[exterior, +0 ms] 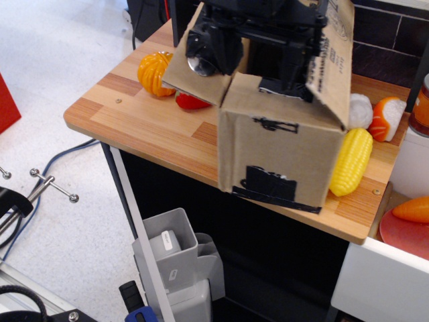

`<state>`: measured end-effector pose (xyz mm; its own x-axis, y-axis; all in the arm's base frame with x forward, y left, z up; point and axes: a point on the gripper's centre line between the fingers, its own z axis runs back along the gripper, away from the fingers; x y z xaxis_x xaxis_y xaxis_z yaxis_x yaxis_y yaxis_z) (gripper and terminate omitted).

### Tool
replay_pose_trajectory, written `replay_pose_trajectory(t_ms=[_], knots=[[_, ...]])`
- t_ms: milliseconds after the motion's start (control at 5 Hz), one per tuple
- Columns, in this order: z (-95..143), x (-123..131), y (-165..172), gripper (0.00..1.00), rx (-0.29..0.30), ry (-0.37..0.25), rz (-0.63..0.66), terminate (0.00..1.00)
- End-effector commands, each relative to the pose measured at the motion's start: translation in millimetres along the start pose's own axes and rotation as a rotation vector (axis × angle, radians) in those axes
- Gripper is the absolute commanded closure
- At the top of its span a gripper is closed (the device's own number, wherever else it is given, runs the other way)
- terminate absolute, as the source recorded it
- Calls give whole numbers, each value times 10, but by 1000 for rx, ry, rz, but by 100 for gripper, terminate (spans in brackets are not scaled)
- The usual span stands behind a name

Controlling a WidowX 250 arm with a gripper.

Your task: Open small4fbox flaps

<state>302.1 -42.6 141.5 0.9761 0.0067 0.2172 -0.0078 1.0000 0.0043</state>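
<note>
Nearest, a grey bin [175,258] stands on the pale floor [60,60] under the wooden desk [154,127]. On the desk's front edge sits the small4fbox [278,157], its flaps [201,70] raised. The black pincer [258,50] reaches down into the box top, spread wide. Toy corn [353,161] lies at three o'clock, touching the box; a toy pumpkin [154,72] sits at ten o'clock.
</note>
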Motion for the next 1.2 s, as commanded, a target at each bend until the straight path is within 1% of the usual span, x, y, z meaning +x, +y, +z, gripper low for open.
replay_pose_trajectory(t_ms=[0, 400, 600, 1000], knots=[[323, 249, -341, 0, -7, -116, -3, 0], [315, 283, -391, 0, -14, -110, -1, 0], [273, 269, -414, 0, -36, -108, 14, 0], [150, 268, -630, 0, -74, -125, 31, 0]])
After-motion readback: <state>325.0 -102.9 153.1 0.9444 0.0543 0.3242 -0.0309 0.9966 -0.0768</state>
